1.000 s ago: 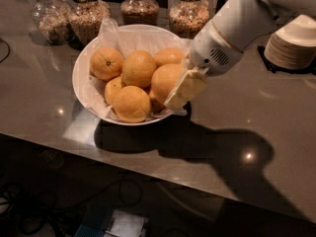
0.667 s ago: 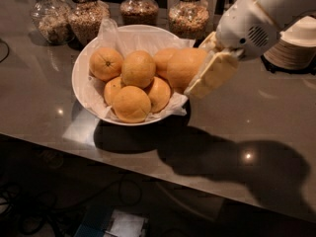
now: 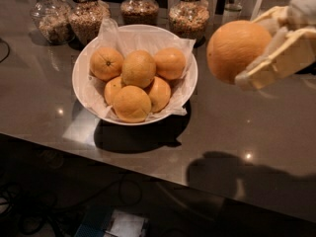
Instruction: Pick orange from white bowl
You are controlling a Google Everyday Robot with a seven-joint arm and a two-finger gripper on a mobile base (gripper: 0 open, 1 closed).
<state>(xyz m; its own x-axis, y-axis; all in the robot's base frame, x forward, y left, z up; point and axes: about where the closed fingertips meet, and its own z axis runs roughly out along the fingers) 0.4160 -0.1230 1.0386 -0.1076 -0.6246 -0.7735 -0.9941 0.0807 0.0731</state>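
Hanging up in the air off to the right, the orange (image 3: 236, 49) is well clear of the white bowl (image 3: 78, 81) and sits above the bare counter (image 3: 39, 102), not touching it. The gripper (image 3: 253, 51) has it clamped. One cream-coloured finger runs over the top and the other (image 3: 276, 58) cups it from underneath, spread about as wide as the fruit itself. The arm itself runs out of view at the top right corner, so that's all I can see of it.

Down on the counter, the bowl is left of the held fruit. It's lined with crinkly white paper (image 3: 114, 33) that pokes up over the back rim. Six more oranges (image 3: 138, 68) are piled in it, all bunched together and touching, and the back left one shows a dark stem mark.

Behind the bowl, four glass jars (image 3: 89, 15) of grainy, seedy-looking stuff stand along the far edge, with a small bottle (image 3: 232, 5) just right of them. A big dark shadow (image 3: 256, 181) falls on the counter's near edge, below the held fruit.
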